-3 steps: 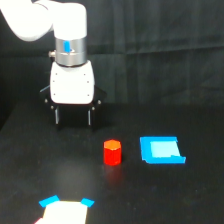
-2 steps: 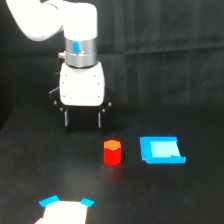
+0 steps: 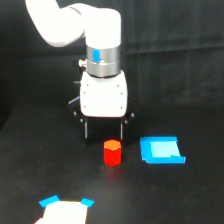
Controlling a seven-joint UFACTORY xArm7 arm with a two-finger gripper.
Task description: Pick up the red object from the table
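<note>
Nearest, at the bottom left of the frame, a pale card-like piece (image 3: 64, 212) with bright blue corners lies on the matte black table (image 3: 190, 200), cut off by the lower edge. Its surface is washed out, and no writing can be read on it.

Further in, just below the middle of the frame, the red object (image 3: 112, 152) stands upright on the table, a stubby block with an orange-tinged top. To its right, apart from it, lies a bright blue flat tray-like piece (image 3: 161, 150) with a paler centre.

Just behind the red object hangs the pincer (image 3: 103, 134), its two dark fingers (image 3: 86, 131) pointing down and standing apart, one up and to the left of the block and one just above its right edge. Nothing is held between them.

Above, the white housing (image 3: 103, 95) meets a silver wrist with a blue band; no brand mark is legible. The white arm (image 3: 65, 22) curves off to the upper left against a dark curtain (image 3: 175, 45).
</note>
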